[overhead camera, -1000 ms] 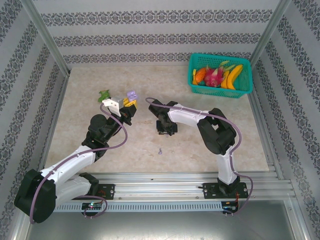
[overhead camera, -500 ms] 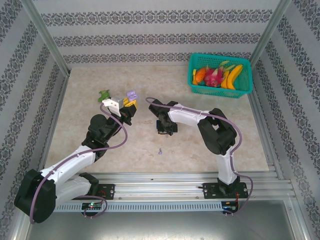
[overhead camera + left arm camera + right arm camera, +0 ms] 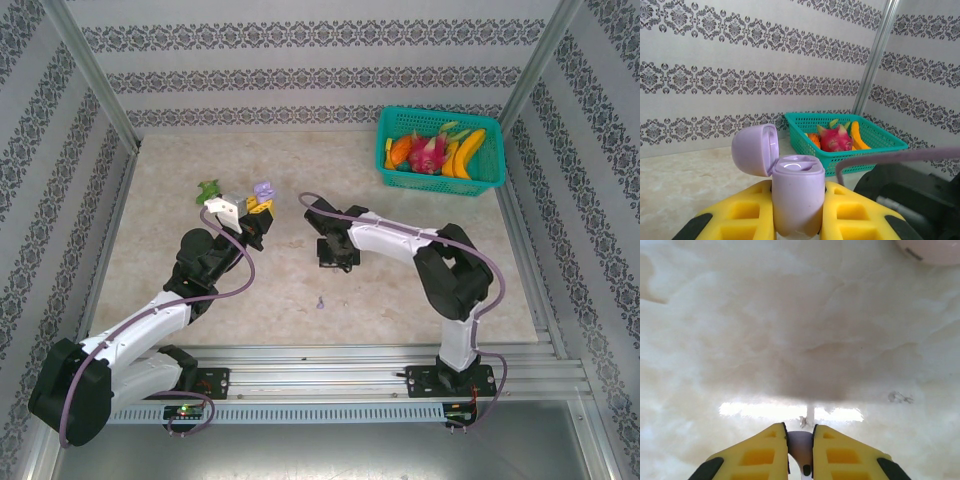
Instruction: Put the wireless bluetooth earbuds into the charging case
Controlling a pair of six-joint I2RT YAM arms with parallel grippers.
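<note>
At the centre of the top view, the right hand (image 3: 335, 255) is clamped on a pale earbud (image 3: 801, 445), stem poking past the fingertips, low over the worktop (image 3: 400, 300). Up-left, the left hand (image 3: 257, 210) grips the charging case (image 3: 263, 189) upright with its lid open, presumably to present its sockets for loading. A purple earbud (image 3: 320, 302) lies loose lower down.
</note>
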